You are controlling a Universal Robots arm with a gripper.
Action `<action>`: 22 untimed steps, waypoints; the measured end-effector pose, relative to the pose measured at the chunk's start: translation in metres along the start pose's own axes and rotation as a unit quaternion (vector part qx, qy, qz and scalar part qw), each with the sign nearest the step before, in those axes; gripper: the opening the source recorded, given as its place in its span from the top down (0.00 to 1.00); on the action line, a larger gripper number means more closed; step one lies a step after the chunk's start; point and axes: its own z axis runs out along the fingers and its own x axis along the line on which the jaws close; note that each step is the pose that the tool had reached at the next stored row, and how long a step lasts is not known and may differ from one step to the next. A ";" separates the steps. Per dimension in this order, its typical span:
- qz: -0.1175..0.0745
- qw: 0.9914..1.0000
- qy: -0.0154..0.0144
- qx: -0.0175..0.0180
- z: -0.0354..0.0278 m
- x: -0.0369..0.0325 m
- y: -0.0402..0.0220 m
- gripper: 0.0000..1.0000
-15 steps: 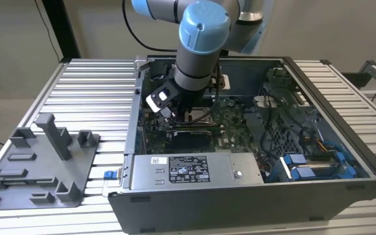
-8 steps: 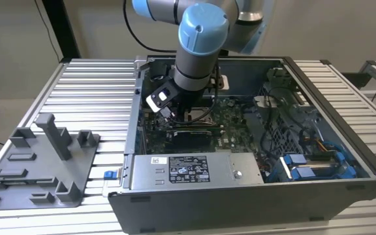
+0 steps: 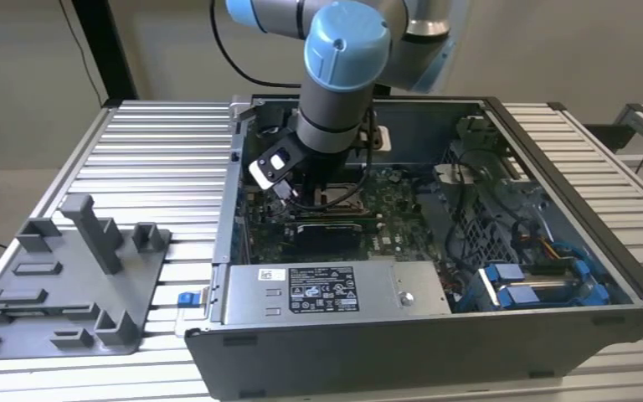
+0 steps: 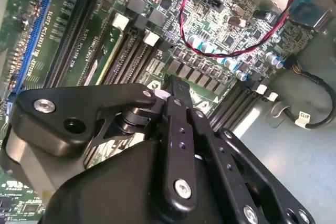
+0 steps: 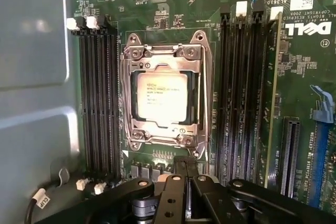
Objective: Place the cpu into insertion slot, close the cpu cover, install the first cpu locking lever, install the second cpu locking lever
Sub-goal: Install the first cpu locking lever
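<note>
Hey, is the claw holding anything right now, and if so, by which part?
Nothing that I can see. The claw looks shut on itself and empty, next to the cpu cover, and the cpu lies seated beneath that cover.

Straight over the cpu (image 5: 160, 95) and the cpu cover (image 5: 127, 98) the way is open to my gripper (image 5: 184, 167). One bank of memory slots (image 5: 97, 98) lies just beside the cover, and a second bank (image 5: 244, 93) lies on the far side. Both are low ridges. Past the first bank the grey case wall (image 5: 31, 77) rises close, with a tagged cable (image 5: 39, 200) at its foot. In the exterior view the case (image 3: 224, 243) is open on top, and the power supply box (image 3: 333, 289) walls the near side. A red-and-black wire (image 4: 210, 51) loops over the board, probably lying low.
</note>
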 end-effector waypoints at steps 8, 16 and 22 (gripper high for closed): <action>0.002 1.000 0.000 0.000 -0.0341 0.0061 -0.0028 1.00; 0.004 1.000 0.001 0.002 -0.0651 0.0086 0.0096 1.00; 0.004 1.000 0.001 0.004 -0.0691 0.0016 0.0365 1.00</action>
